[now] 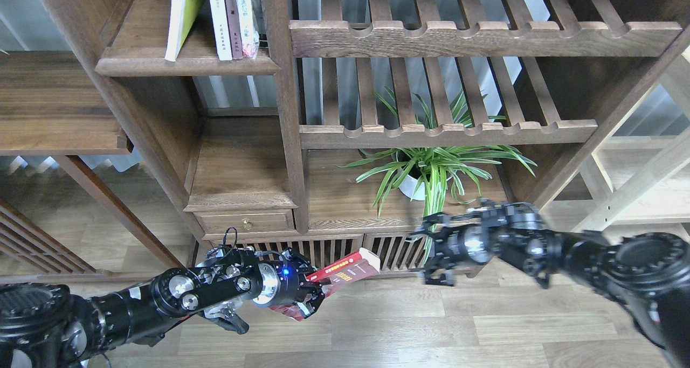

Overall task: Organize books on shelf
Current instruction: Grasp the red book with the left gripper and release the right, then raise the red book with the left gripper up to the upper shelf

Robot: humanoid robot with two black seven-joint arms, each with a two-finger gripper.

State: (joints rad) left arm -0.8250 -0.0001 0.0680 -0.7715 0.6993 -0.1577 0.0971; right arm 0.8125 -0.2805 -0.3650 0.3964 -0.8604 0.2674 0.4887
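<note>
Low in front of the bookcase, the left gripper [311, 298] clamped a red book [345, 273] around its middle while the right gripper [434, 252] hung open beside it; so central a hold could keep it from drooping before reaching the far shelf [188, 66].

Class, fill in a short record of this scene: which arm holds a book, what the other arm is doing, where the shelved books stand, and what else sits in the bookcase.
held book: red book, in left gripper
right gripper: jaws open, empty
shelved books: upright books on upper-left shelf
other item: potted plant
</note>
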